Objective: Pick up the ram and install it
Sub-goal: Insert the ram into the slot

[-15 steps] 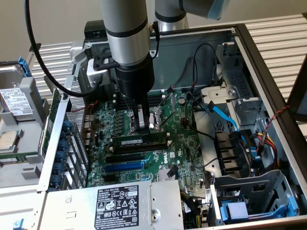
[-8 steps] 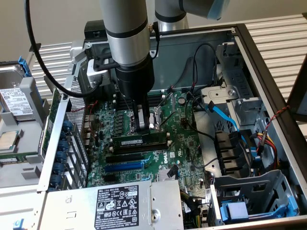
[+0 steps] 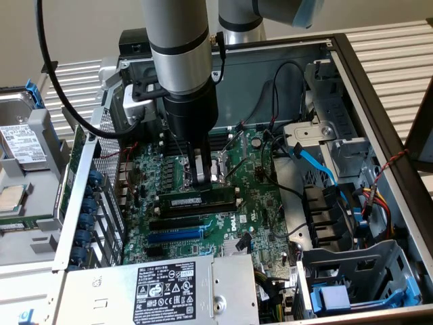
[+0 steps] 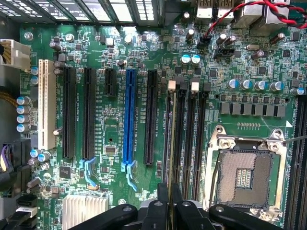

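The gripper [image 3: 200, 181] is clamped on the ram [image 3: 197, 200], which stands edgewise in a slot [image 4: 176, 139], seemingly not yet released.

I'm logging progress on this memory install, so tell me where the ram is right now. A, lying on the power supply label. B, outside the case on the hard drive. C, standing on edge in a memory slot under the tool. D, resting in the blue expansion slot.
C: the ram stands on edge along a black memory slot beside the CPU socket, directly under the tool.
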Robot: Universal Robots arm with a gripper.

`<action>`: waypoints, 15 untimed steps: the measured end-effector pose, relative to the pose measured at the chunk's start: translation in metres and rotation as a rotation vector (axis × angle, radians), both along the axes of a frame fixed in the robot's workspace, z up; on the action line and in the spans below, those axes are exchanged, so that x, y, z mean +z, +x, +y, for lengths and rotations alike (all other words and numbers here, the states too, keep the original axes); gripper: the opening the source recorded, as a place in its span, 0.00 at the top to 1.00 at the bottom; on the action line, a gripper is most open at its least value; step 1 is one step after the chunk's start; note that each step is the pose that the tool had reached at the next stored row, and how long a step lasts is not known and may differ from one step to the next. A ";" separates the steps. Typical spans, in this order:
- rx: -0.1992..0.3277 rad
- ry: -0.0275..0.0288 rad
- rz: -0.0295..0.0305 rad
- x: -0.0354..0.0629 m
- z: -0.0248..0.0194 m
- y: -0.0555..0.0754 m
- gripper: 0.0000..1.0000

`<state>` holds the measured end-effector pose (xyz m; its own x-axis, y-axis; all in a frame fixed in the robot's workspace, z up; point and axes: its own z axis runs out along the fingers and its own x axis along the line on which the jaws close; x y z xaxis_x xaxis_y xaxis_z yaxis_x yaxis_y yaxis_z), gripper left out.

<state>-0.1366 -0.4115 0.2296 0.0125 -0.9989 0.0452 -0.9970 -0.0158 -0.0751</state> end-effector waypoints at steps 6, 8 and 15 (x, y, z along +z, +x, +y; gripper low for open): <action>0.000 0.0002 0.0000 -0.0005 -0.0002 0.000 0.86; 0.000 0.0001 0.0001 -0.0008 -0.0002 0.000 0.86; 0.000 0.0000 0.0001 -0.0018 -0.0002 0.000 0.86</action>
